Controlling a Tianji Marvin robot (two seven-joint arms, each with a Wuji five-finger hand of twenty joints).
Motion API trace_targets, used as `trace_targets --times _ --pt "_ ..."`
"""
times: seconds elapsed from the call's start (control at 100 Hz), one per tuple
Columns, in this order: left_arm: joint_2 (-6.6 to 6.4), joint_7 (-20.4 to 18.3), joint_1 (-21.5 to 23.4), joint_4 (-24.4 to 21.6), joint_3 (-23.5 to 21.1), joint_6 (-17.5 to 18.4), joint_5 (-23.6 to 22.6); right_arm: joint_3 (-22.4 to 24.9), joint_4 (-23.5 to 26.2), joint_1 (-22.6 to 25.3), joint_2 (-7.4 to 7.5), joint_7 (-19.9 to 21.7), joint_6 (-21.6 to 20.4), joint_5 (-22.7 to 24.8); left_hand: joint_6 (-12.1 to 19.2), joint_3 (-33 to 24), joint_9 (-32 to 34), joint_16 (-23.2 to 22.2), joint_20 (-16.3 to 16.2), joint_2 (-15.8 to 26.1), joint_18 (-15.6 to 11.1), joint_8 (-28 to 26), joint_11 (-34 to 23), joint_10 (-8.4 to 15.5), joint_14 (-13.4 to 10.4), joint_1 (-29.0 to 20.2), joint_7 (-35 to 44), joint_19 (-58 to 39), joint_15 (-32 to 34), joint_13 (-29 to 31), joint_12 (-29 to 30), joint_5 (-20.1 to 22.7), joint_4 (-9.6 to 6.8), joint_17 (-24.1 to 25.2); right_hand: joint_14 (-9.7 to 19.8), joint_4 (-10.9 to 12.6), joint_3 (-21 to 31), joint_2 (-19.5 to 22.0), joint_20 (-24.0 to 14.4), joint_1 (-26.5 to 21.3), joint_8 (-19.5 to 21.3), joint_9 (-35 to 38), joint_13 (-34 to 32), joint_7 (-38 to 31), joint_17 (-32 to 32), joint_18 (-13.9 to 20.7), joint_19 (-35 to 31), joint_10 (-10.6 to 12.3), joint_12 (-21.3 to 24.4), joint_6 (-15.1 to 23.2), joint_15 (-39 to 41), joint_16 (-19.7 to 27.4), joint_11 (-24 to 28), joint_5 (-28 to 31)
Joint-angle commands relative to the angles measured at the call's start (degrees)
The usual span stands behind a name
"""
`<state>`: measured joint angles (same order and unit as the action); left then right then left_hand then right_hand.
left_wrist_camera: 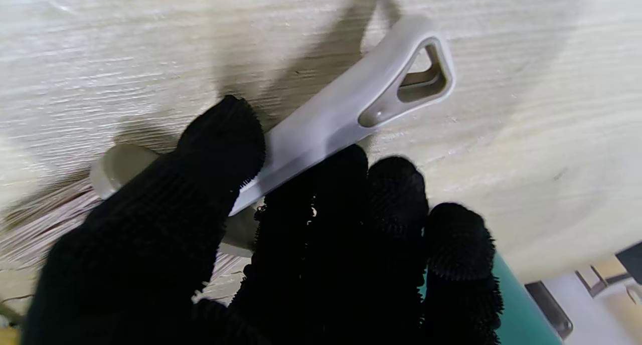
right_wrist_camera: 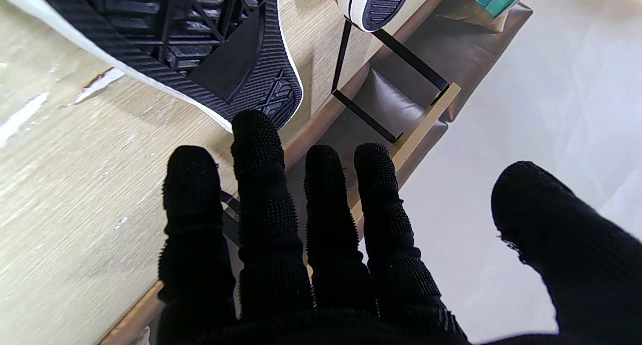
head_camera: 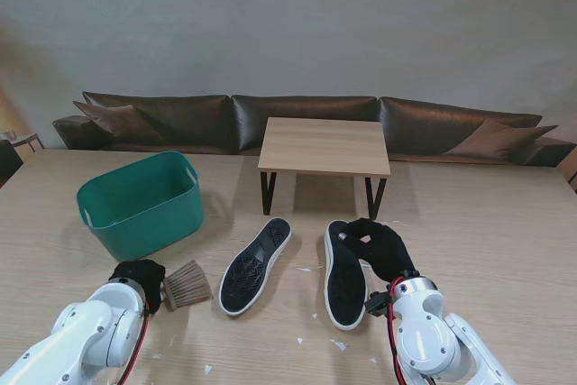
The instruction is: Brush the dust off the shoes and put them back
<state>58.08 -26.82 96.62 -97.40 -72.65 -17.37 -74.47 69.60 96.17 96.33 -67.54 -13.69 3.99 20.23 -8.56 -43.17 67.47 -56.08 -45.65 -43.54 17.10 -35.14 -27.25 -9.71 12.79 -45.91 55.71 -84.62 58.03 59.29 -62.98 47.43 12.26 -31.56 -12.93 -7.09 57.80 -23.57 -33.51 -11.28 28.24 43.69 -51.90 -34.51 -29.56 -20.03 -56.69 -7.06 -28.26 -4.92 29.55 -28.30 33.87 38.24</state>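
On the table [head_camera: 505, 223], the brush [left_wrist_camera: 321, 124] is clamped by the left hand [head_camera: 137, 277], while the right hand [head_camera: 379, 245] fingers are apart beside the right shoe [head_camera: 344, 281]; the shoe may be pushed away.

We see a green basket [head_camera: 140, 205] toward the worktop's [head_camera: 505, 241] left side. A small wooden table [head_camera: 325, 146] stands at its far edge, a brown sofa [head_camera: 225, 119] behind. White scraps [head_camera: 337, 343] dot the near edge.
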Motion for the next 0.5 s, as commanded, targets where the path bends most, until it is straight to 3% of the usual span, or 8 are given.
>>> trace_targets --times 0.0,0.05,0.09,0.17,0.23,0.31,0.38,0.49 --pt "0.26 -1.72 0.62 0.80 0.45 0.04 -0.33 -0.18 0.05 0.17 -0.28 0.80 0.07 -0.04 5.41 1.43 -4.37 -4.66 -3.17 -0.01 -2.35 -3.82 -3.05 0.53 2.68 -2.18 6.98 -3.31 3.75 -8.41 -5.88 5.18 0.27 4.70 -0.63 1.46 0.40 1.07 -0.53 0.15 -0.63 -0.61 -0.62 -0.69 10.60 -0.93 0.74 -0.44 0.68 -0.29 0.74 -0.43 0.65 -1.64" --pt "0.30 -2.14 0.75 0.59 0.51 -0.07 -1.32 -0.19 0.05 0.17 -0.30 0.77 0.07 -0.09 5.79 3.42 -8.75 -5.25 -7.01 0.93 -3.73 -4.77 -3.91 -0.27 4.20 -1.65 4.68 -1.39 3.36 -14.48 -5.38 6.44 -0.03 7.52 -0.44 1.46 0.39 1.11 -0.54 0.17 -0.63 -0.61 -0.62 -0.70 10.58 -0.98 0.73 -0.48 0.68 -0.29 0.76 -0.43 0.67 -1.70" --pt "0.34 -2.03 0.88 0.51 0.51 -0.09 -1.66 -0.20 0.06 0.17 -0.30 0.77 0.08 -0.13 6.02 4.38 -12.57 -3.67 -9.04 1.21 -4.49 -4.96 -3.99 -1.41 5.87 -1.39 3.62 0.52 0.50 -19.68 2.38 7.41 -0.05 10.40 -0.59 1.46 0.41 1.07 -0.57 0.17 -0.63 -0.59 -0.56 -0.74 10.54 -0.96 0.70 -0.43 0.68 -0.30 0.74 -0.43 0.69 -1.69" --pt "0.36 -1.48 1.09 0.51 0.38 0.06 -1.69 -0.20 0.06 0.15 -0.31 0.75 0.10 -0.17 5.46 4.38 -13.95 1.39 -8.85 0.90 -4.37 -5.61 -0.14 -2.42 7.15 -1.69 2.89 2.84 -6.91 -22.02 8.53 8.27 0.04 12.15 -0.53 1.47 0.46 1.08 -0.58 0.13 -0.63 -0.64 -0.62 -0.78 10.56 -0.99 0.70 -0.44 0.69 -0.32 0.80 -0.44 0.69 -1.69" --pt "0.33 -1.45 1.11 0.53 0.32 0.05 -1.07 -0.20 0.09 0.14 -0.32 0.75 0.14 -0.25 4.71 4.37 -11.94 8.16 -6.36 1.05 -3.01 -6.37 3.95 -2.79 8.54 -2.37 2.49 4.57 -14.61 -20.71 16.76 8.30 -0.13 12.27 -0.62 1.47 0.48 1.07 -0.59 0.12 -0.63 -0.58 -0.62 -0.82 10.57 -1.00 0.71 -0.49 0.69 -0.39 0.82 -0.44 0.72 -1.66" --pt "0.25 -1.58 1.06 0.70 0.23 0.62 -0.49 -0.22 0.12 0.16 -0.33 0.74 0.14 -0.27 2.61 3.21 -7.34 16.11 0.26 3.04 -1.17 -7.05 7.79 -2.62 7.19 -4.05 5.01 7.88 -21.94 -15.45 26.50 4.32 -0.72 8.87 -0.57 1.44 0.41 1.14 -0.60 0.19 -0.66 -0.59 -0.66 -0.81 10.57 -1.01 0.71 -0.46 0.70 -0.33 0.86 -0.45 0.72 -1.74" --pt "0.20 -1.10 1.04 1.02 0.22 1.30 -0.14 -0.23 0.11 0.15 -0.33 0.74 0.13 -0.29 0.67 1.84 -1.98 20.38 5.16 4.21 0.00 -2.72 10.57 -1.32 5.23 -5.29 10.78 10.50 -25.50 -9.94 23.23 0.61 -0.97 5.17 -0.62 1.44 0.39 1.12 -0.61 0.15 -0.68 -0.59 -0.65 -0.80 10.61 -1.01 0.73 -0.45 0.70 -0.37 0.85 -0.44 0.73 -1.83" --pt "0.20 1.34 0.87 1.96 0.38 1.69 1.54 -0.26 0.10 0.17 -0.34 0.72 0.11 -0.32 -1.63 -1.85 5.67 24.89 10.78 3.68 2.27 5.38 13.81 -0.26 3.63 -6.67 18.13 12.58 -28.44 -0.66 27.69 -2.23 -1.54 -3.05 -0.64 1.45 0.46 1.26 -0.63 -0.01 -0.71 -0.62 -0.68 -0.77 10.57 -1.07 0.72 -0.42 0.70 -0.43 0.90 -0.46 0.74 -1.98"
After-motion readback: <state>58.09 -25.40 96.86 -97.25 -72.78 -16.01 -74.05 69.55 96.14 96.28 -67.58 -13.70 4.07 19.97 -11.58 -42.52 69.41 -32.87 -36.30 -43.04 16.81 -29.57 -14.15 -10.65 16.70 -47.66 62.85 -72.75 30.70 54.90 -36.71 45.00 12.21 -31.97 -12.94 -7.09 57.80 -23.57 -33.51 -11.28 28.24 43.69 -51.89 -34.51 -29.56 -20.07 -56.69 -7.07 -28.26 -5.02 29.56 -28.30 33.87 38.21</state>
